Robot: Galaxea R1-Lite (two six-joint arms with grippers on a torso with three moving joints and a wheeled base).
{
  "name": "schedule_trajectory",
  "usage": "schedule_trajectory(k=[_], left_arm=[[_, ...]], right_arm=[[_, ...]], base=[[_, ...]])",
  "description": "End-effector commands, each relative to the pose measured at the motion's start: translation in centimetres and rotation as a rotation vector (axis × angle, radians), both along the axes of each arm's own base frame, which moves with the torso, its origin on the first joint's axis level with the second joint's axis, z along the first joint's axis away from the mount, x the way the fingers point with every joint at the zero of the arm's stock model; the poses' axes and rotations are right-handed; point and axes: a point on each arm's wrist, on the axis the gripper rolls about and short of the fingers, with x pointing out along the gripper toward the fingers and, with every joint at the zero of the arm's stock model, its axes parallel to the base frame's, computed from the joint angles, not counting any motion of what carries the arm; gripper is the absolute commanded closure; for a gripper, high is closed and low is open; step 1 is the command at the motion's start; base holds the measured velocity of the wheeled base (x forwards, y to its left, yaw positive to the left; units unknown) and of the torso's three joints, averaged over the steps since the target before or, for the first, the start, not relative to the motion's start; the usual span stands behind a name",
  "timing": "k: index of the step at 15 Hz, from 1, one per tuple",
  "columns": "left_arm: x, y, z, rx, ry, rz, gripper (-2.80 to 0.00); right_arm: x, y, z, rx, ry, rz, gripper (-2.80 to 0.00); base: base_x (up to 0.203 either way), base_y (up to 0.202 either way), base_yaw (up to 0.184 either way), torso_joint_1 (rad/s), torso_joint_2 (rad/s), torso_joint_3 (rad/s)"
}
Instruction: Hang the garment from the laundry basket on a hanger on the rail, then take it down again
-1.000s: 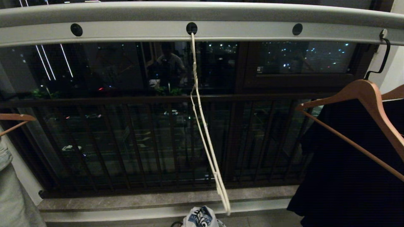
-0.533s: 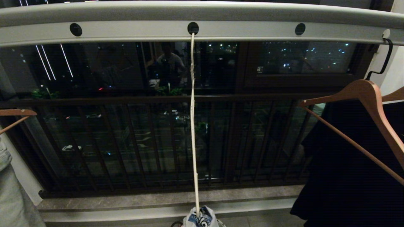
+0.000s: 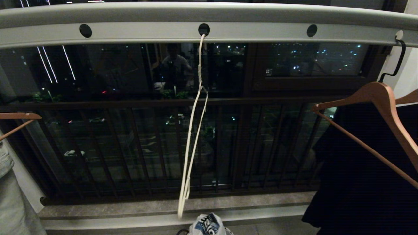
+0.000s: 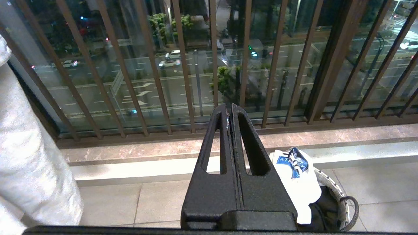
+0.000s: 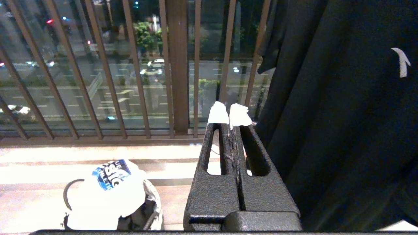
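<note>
Left end effector (image 4: 230, 112) fully closed, holding nothing, right end effector (image 5: 230, 114) likewise – both clear of the garment (image 4: 295, 169) heaped in the laundry basket (image 4: 339, 202), hanger (image 3: 192, 130) empty on the rail (image 3: 261, 31)

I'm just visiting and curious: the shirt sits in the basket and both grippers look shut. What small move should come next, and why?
Probably the left gripper should open and dip toward the white T-shirt. The shirt lies heaped in the basket on the floor, the wire hanger hangs bare from the rail, and both the left and the right gripper are shut, holding nothing.
</note>
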Motion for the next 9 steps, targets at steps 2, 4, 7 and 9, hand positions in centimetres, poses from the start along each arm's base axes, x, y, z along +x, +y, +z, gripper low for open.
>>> schedule_trajectory(k=[2, 4, 7, 9], left_arm=[[0.0, 0.0, 0.0, -0.001, 0.0, 0.0, 0.0], [0.0, 0.0, 0.0, 0.0, 0.0, 0.0, 0.0], [0.0, 0.0, 0.0, 0.0, 0.0, 0.0, 0.0], [0.0, 0.0, 0.0, 0.0, 0.0, 0.0, 0.0]], right_arm=[[0.01, 0.0, -0.05, -0.001, 0.002, 0.0, 0.0], [0.01, 0.0, -0.05, -0.001, 0.002, 0.0, 0.0], [0.01, 0.0, -0.05, -0.001, 0.002, 0.0, 0.0], [0.01, 0.0, -0.05, -0.003, 0.002, 0.0, 0.0]], base=[[0.0, 0.0, 0.0, 0.0, 0.0, 0.0], [0.0, 0.0, 0.0, 0.0, 0.0, 0.0], [0.0, 0.0, 0.0, 0.0, 0.0, 0.0], [0.0, 0.0, 0.0, 0.0, 0.0, 0.0]])
